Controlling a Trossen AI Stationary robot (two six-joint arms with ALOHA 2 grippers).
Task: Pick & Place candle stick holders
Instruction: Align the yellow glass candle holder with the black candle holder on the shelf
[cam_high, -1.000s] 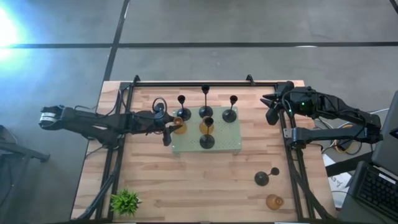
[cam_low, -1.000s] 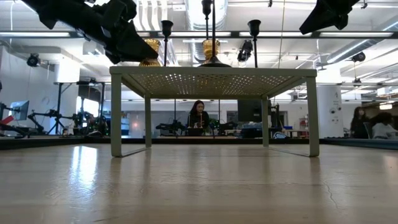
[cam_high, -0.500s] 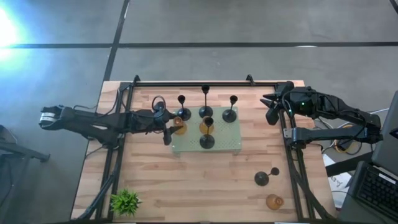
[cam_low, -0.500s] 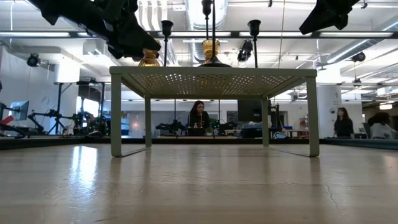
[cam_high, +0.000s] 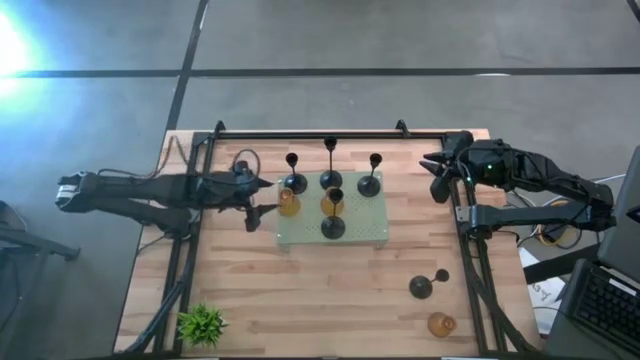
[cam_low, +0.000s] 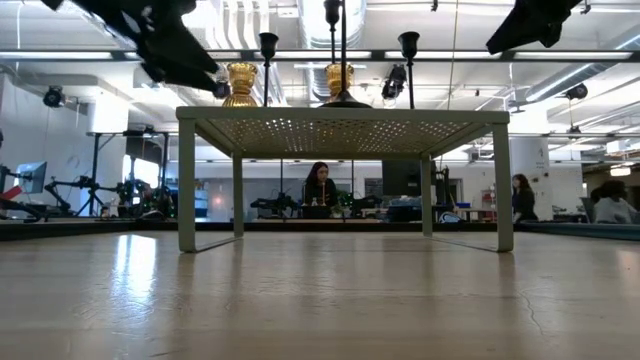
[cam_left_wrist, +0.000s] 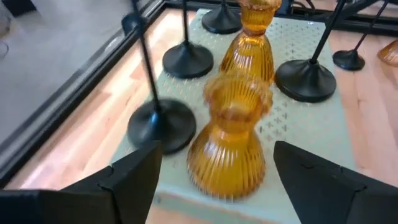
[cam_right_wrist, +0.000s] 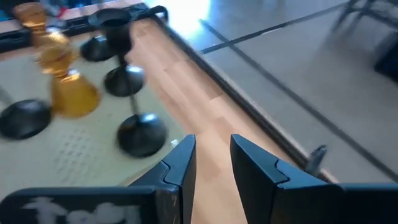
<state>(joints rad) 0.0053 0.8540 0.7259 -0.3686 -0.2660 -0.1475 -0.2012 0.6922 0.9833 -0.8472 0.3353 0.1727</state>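
A pale green perforated mat stands on legs mid-table. On it stand two amber candle stick holders and several black ones. My left gripper is open just left of the mat. Its fingers stand on either side of the nearer amber holder without touching it. That holder rests upright on its base at the mat's left edge. My right gripper hovers near the far right with a narrow gap between its fingers and holds nothing.
A black holder and an amber holder stand on the bare wood at the near right. A small green plant sits at the near left corner. A black rail runs along the far edge.
My left gripper has opened and let go of the amber holder, then drawn back only slightly. The amber holder stays upright on the mat's left edge.
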